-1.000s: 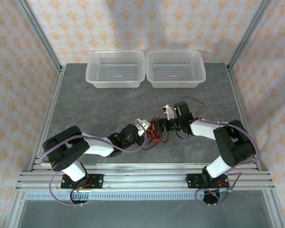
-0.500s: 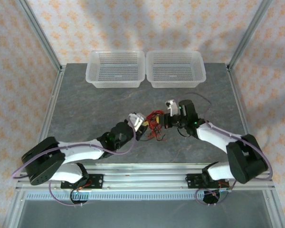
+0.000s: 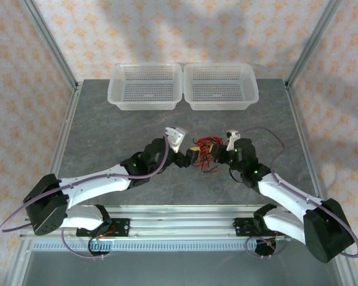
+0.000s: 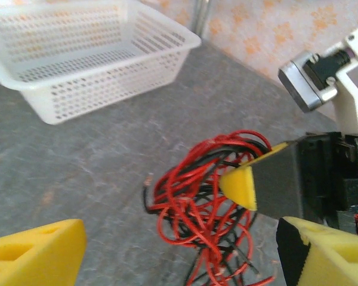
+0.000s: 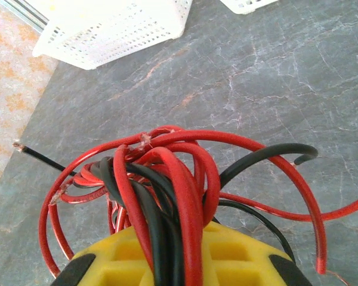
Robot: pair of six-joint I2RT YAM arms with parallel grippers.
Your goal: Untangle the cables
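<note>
1. Walls (image 3: 167, 30): pale paper with an orange motif, closing the space behind and to both sides of the pincers; slanted metal frame posts (image 3: 50, 42) stand at the corners.
2. Table (image 3: 107, 131): grey, stone-veined surface beneath both pincers.
3. Baskets (image 3: 145, 86): two white perforated trays side by side at the far edge, well beyond both pincers.
4. Left pincer (image 4: 179, 256): yellow pads spread wide apart, gripping nothing; the tangle lies just ahead of its gap. In the overhead view it (image 3: 194, 157) faces the right pincer, close by.
5. Right pincer (image 5: 167, 262): pads pressed together, clamped on a bunch of red and black strands that rise from between them.
6. Cables (image 3: 207, 154): a knotted red-and-black bundle between the two pincers, its loops (image 5: 167, 167) fanning out from the right pincer's pads.
</note>
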